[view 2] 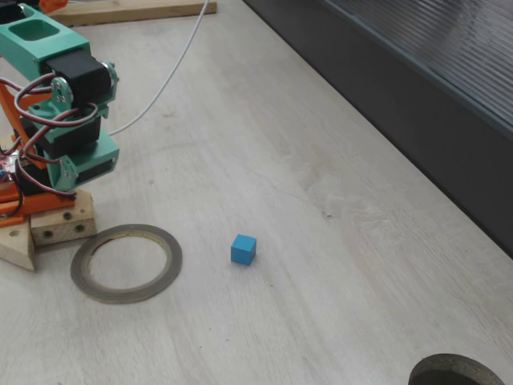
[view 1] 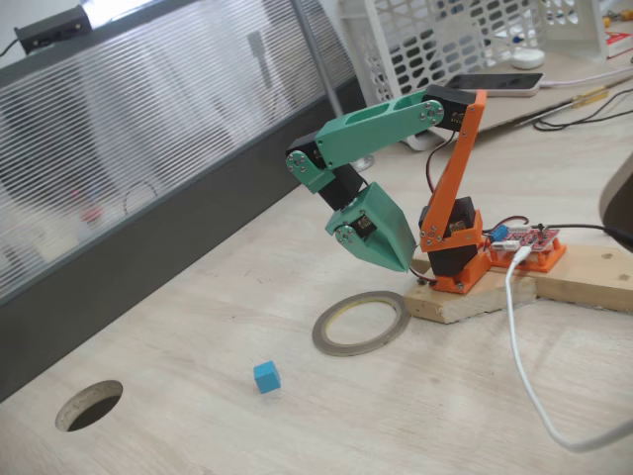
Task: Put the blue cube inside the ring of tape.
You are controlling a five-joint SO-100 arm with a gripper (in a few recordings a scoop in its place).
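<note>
Tape ring [view 1: 361, 324] serves as the landmark: the grey-olive roll with a yellowish inner edge lies flat on the pale wooden surface [view 1: 198, 297], its hollow centre showing bare wood in both fixed views. The blue cube [view 1: 266, 376] rests on the surface outside the ring, near it but clearly apart, touching nothing; in a fixed view [view 2: 244, 249] it sits to the right of the ring [view 2: 126, 262], and in the other it lies toward the lower left of the ring.

The arm is folded back on itself above its base, its green upper links bent over an orange post. The green gripper [view 1: 401, 259] hangs pointing downward just beyond the far edge of the ring, close to the wooden block [view 1: 465, 297] that carries the base; it holds nothing, and its jaws look drawn together into one wedge. In the closer fixed view its tip is hidden behind the green body and servos.

A red circuit board [view 1: 529, 242] sits on the wooden plank beyond the ring, with a white cable [view 1: 519, 346] trailing from it across the surface. A dark round hole [view 1: 89, 405] with a pale rim lies well away from the ring, past the cube.
</note>
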